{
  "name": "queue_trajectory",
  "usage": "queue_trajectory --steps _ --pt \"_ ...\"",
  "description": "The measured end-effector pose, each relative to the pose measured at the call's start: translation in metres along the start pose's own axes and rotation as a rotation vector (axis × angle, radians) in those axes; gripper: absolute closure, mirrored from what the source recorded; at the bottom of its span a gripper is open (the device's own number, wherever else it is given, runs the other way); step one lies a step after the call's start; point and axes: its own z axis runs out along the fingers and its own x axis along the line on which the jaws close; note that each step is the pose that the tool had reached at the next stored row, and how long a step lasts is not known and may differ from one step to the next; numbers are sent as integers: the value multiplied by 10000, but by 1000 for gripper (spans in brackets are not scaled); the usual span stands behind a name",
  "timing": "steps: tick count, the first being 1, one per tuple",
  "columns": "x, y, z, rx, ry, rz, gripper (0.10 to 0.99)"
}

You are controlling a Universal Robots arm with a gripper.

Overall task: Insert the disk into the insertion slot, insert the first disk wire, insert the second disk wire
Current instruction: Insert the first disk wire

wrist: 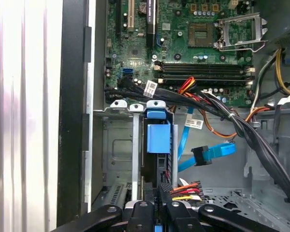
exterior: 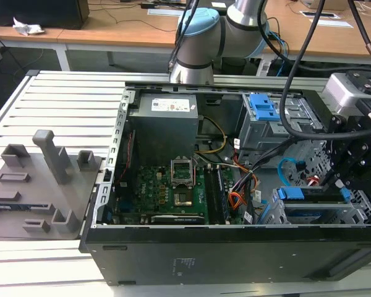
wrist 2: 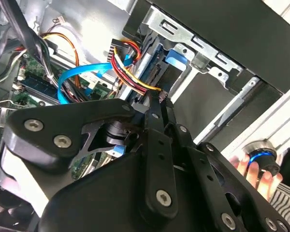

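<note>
The disk (wrist: 158, 140), in its blue carrier, sits upright inside the insertion slot (wrist: 117, 145), the low grey cage at the exterior view's right (exterior: 362, 207); the disk's top edge (exterior: 314, 199) shows there. My gripper (wrist: 163, 191) is shut on the black plug of the first disk wire (wrist: 186, 186), a red, yellow and orange bundle, right at the disk's end. In the second wrist view the gripper (wrist 2: 160, 101) pinches that first disk wire (wrist 2: 128, 67). The second disk wire (wrist: 210, 154), a light-blue flat cable with a dark plug, hangs loose beside the disk (exterior: 289, 166).
The green motherboard (exterior: 167, 192) and the grey power supply (exterior: 167, 124) take up the case's left part. A taller bay with a blue latch (exterior: 263, 111) stands behind the cage. A thick black cable bundle (wrist: 251, 130) crosses above. A person's hand (wrist 2: 253, 169) holds a round button.
</note>
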Motion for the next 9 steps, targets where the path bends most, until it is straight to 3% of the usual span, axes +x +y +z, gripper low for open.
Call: queue_trajectory --steps 2,9 --pt "0 -4 8 -29 -231 -10 925" --pt "-2 -55 63 -133 -389 -18 925"
